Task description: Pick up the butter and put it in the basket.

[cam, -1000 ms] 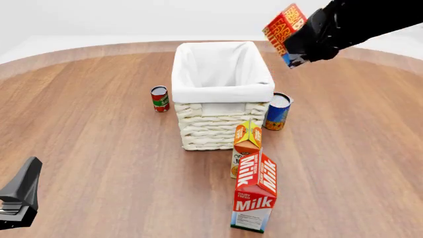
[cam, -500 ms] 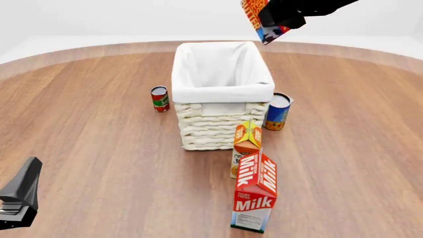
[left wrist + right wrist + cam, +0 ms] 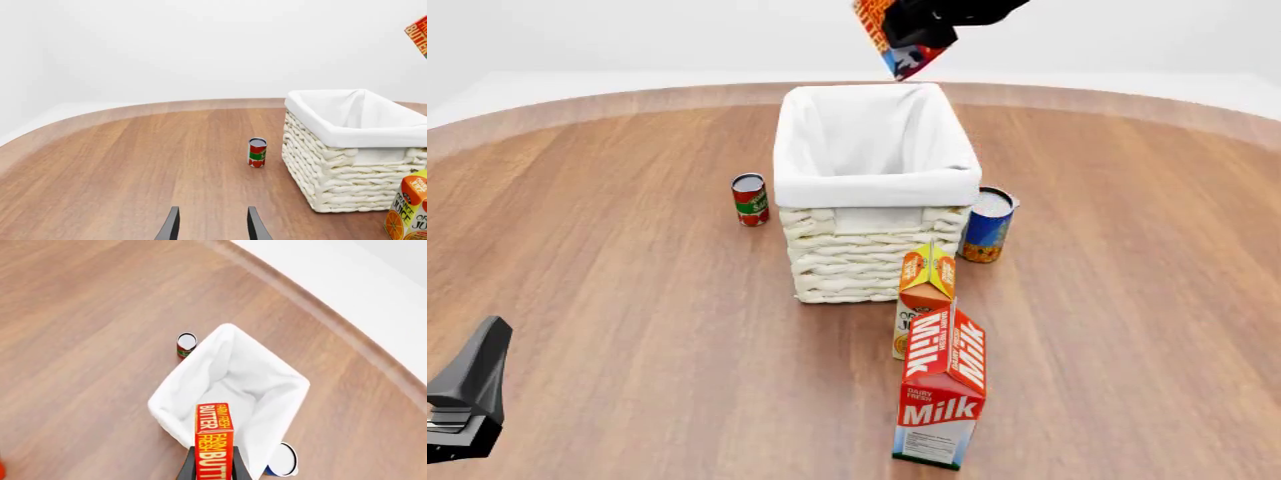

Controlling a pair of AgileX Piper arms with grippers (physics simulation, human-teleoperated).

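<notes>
The butter (image 3: 885, 32), a small red and orange box with a blue corner, hangs high in the air above the far end of the basket (image 3: 874, 187). My right gripper (image 3: 918, 28) is shut on it. From the right wrist view the butter (image 3: 213, 440) stands on edge between the fingers, with the basket's white liner (image 3: 200, 375) open below it. The basket (image 3: 347, 150) is cream wicker. My left gripper (image 3: 212, 227) is open, holds nothing and sits low near the front left of the table (image 3: 467, 400). A corner of the butter (image 3: 419, 35) shows in the left wrist view.
A red tomato can (image 3: 749, 199) stands left of the basket and a blue can (image 3: 988, 225) stands at its right. An orange juice carton (image 3: 926, 290) and a tall red milk carton (image 3: 944, 400) stand in front of the basket.
My right arm has carried the butter up and to the left, from right of the basket to above its far end. The left arm has not moved.
</notes>
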